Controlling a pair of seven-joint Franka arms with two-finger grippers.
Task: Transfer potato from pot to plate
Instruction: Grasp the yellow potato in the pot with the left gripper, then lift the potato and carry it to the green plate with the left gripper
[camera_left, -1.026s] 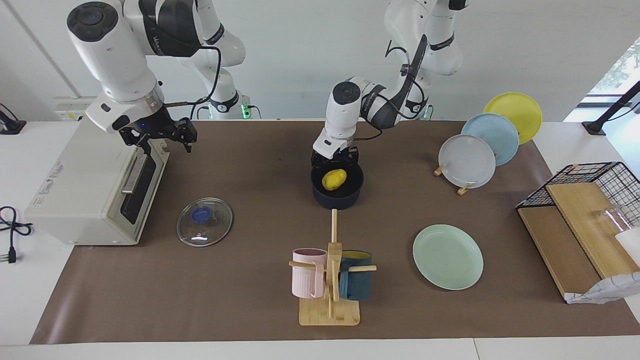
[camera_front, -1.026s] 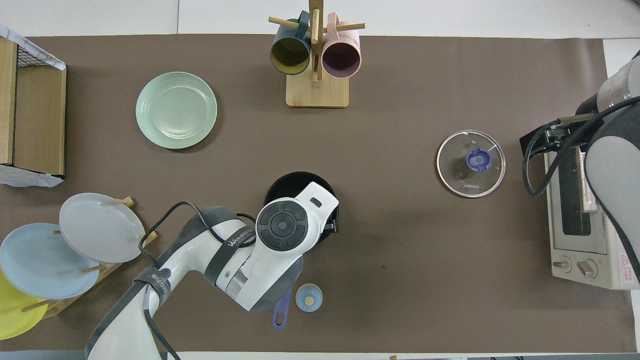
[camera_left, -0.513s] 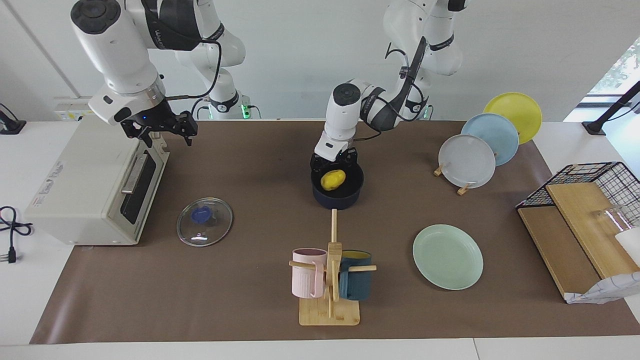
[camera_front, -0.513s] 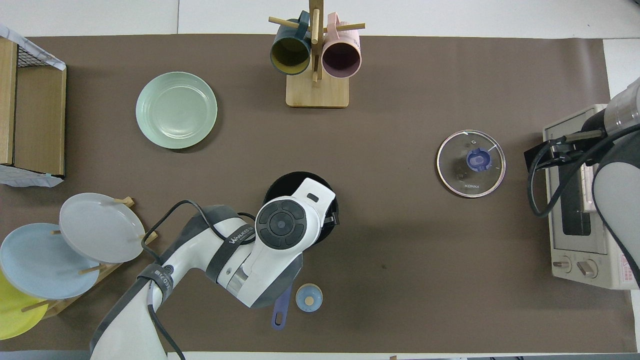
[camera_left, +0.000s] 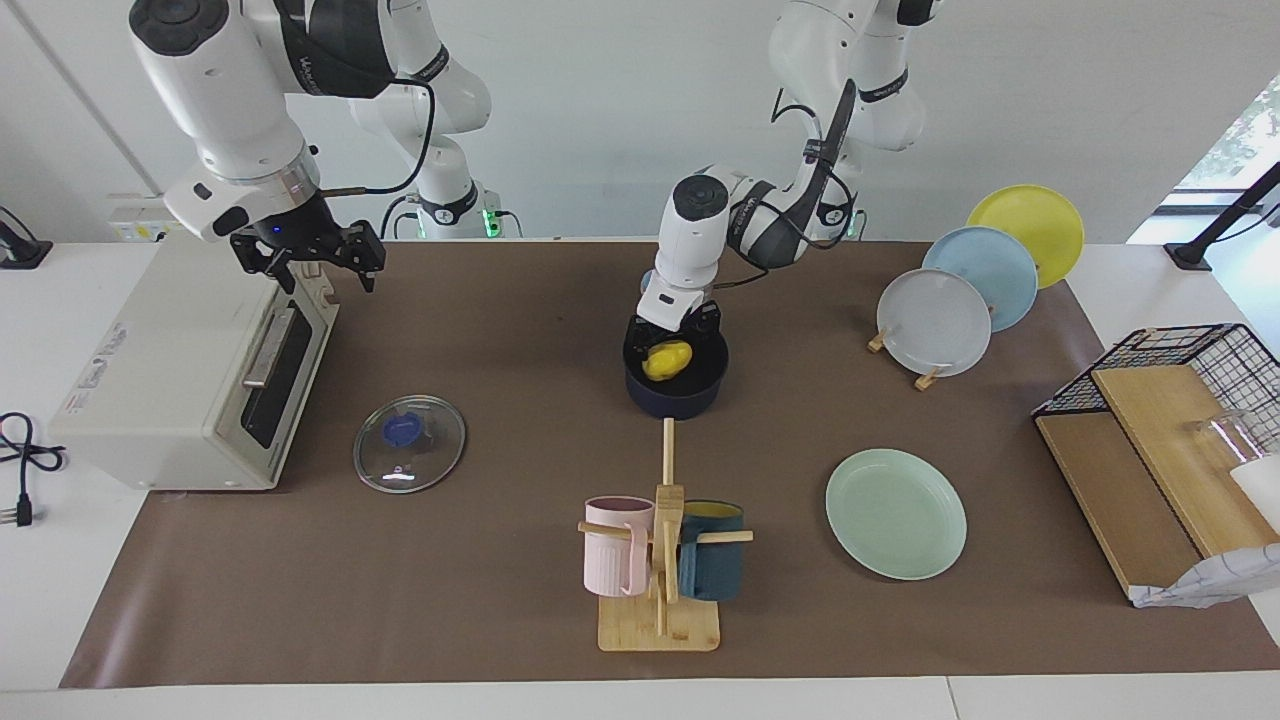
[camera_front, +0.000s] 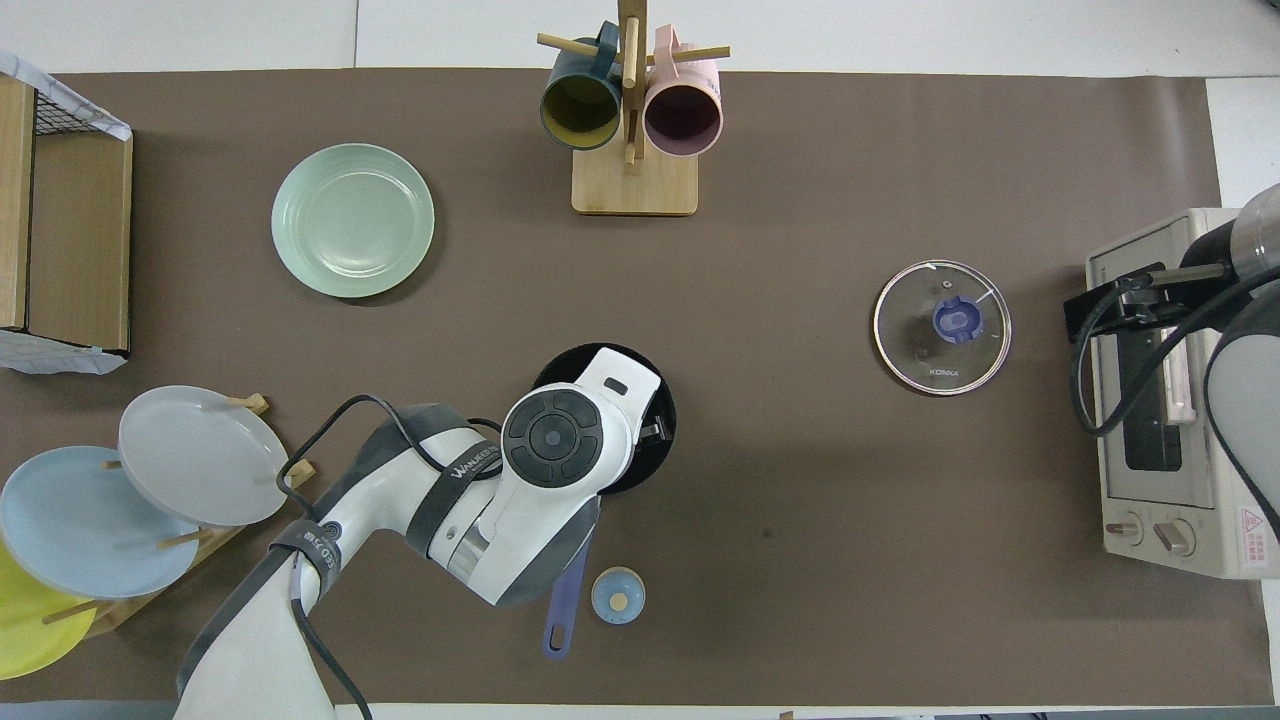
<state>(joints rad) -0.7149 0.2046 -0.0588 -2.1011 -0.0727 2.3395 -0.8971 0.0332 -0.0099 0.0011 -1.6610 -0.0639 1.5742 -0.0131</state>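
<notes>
L pincer (camera_left: 668, 338) is down in the pot (camera_left: 676, 390) at bench centre, fingers spread either side of the potato (camera_left: 667, 359), not clamped on it. Potato sits inside the pot, toward the rim nearer the robots. Plate (camera_left: 896, 513) lies at approx 4 o'clock from the pot in the facing view, well apart. R pincer (camera_left: 310, 262) hangs released over the toaster oven (camera_left: 180, 370), waiting.

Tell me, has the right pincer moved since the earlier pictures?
Yes. The right pincer has drawn back toward the robots, judged against the toaster oven below it.
</notes>
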